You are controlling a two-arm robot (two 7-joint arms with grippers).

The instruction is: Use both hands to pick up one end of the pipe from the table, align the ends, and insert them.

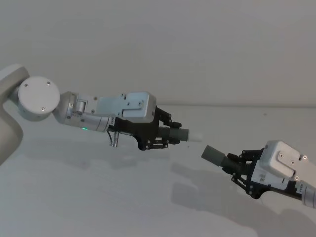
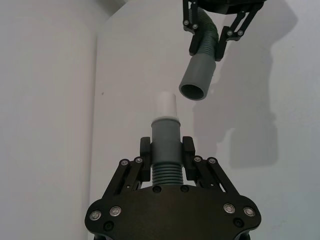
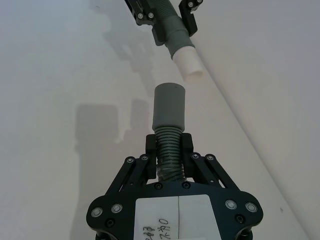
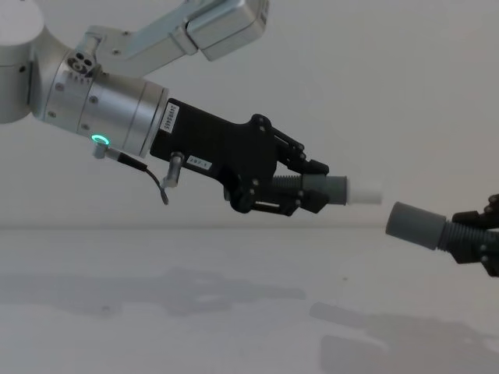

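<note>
**Pipe ends apart, both raised over the surface**

Left tool (image 1: 170,134) clenched on white-tipped piece (image 1: 185,135). Right tool (image 1: 236,168) clenched on wide-cuffed piece (image 1: 214,155), at four o'clock. Small open gap between ends; bare surface (image 1: 98,197) below.

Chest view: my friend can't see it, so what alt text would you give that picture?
Two robot grippers hold hose pieces in the air, ends facing with a small gap. The left gripper grips the piece with the white tip; the right gripper, at the picture's edge, holds the wider grey cuff, slightly lower, above the table.
</note>
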